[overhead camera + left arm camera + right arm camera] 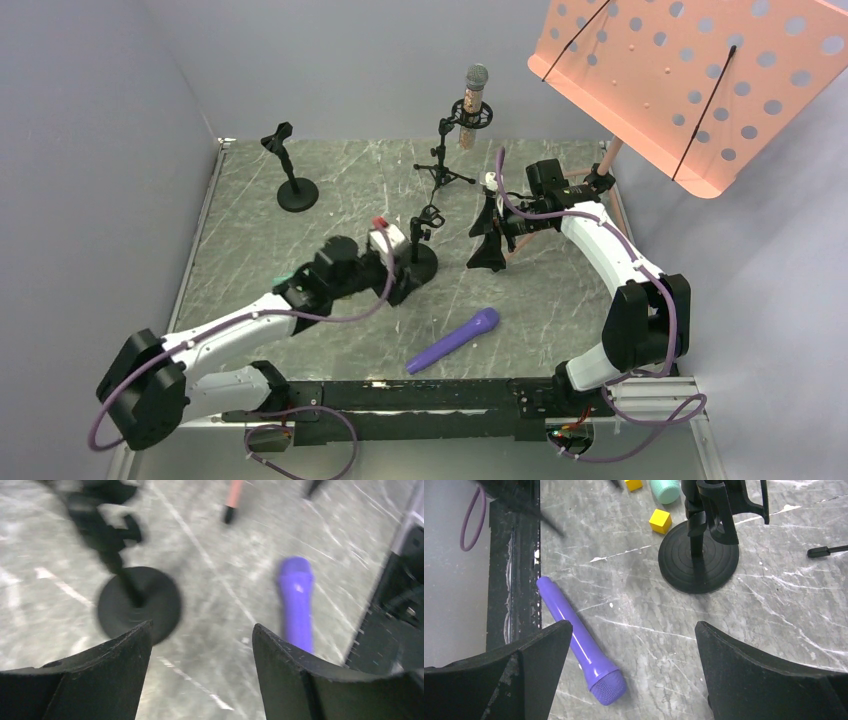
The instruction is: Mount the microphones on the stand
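Note:
A purple microphone [455, 340] lies flat near the table's front, also seen in the wrist views [296, 600] [579, 640]. The pinkish-copper microphone [474, 100] stands clipped in a tripod stand [443, 165] at the back. Only the end of the teal microphone [665, 490] shows, beyond the middle round-base stand [420, 255] [699, 562] [137, 605]. My left gripper [402, 278] [202, 625] is open and empty beside that stand's base; its view is blurred. My right gripper [488, 258] [632, 630] hangs open above the purple microphone's head, holding nothing.
Another round-base stand [293, 185] with an empty clip stands at the back left. Two yellow cubes [660, 521] [633, 484] lie by the teal microphone. An orange perforated music stand [690, 80] overhangs the back right corner. Grey walls close in the table.

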Motion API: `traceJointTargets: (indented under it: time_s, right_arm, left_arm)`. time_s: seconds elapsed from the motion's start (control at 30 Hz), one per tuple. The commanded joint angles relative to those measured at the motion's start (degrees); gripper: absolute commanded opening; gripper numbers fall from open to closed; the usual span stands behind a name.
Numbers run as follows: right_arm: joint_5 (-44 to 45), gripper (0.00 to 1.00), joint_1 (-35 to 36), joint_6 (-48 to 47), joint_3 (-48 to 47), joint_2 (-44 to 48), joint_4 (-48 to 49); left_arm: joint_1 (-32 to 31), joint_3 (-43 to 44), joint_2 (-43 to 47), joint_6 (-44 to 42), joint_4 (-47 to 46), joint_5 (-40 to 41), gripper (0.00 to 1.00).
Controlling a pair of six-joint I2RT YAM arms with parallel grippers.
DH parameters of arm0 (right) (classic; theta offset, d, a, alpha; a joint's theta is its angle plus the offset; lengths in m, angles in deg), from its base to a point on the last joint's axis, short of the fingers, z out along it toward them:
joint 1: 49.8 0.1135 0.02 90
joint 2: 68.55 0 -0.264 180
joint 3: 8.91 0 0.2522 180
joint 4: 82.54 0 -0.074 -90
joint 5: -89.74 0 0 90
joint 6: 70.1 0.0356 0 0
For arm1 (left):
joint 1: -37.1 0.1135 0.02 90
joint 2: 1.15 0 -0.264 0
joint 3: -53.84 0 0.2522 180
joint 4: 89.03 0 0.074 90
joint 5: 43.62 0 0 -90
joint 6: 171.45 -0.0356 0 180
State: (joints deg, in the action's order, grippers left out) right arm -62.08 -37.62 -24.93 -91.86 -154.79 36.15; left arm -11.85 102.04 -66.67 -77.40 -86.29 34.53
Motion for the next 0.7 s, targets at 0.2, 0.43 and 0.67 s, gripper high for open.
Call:
traceJointTargets:
  time_s: [0.2,0.43,0.67]
  right_arm:
    - [-1.6,1.0,-0.3,-1.8,-1.6,1.1,0.4]
    - [-1.7,1.0,-0.3,-2.0,-1.6,1.2,0.3]
    - [-1.8,1.0,-0.3,-2.4,-1.8,1.2,-0.2]
  left_arm:
    - [20.1,15.0,-4.2,-9.7,8.4,-20.8,0.68]
    - [22.3,23.3,-14.4,-15.8,9.7,-32.9,0.65]
    - [22.1,25.5,-18.8,-18.2,8.6,-32.3,0.61]
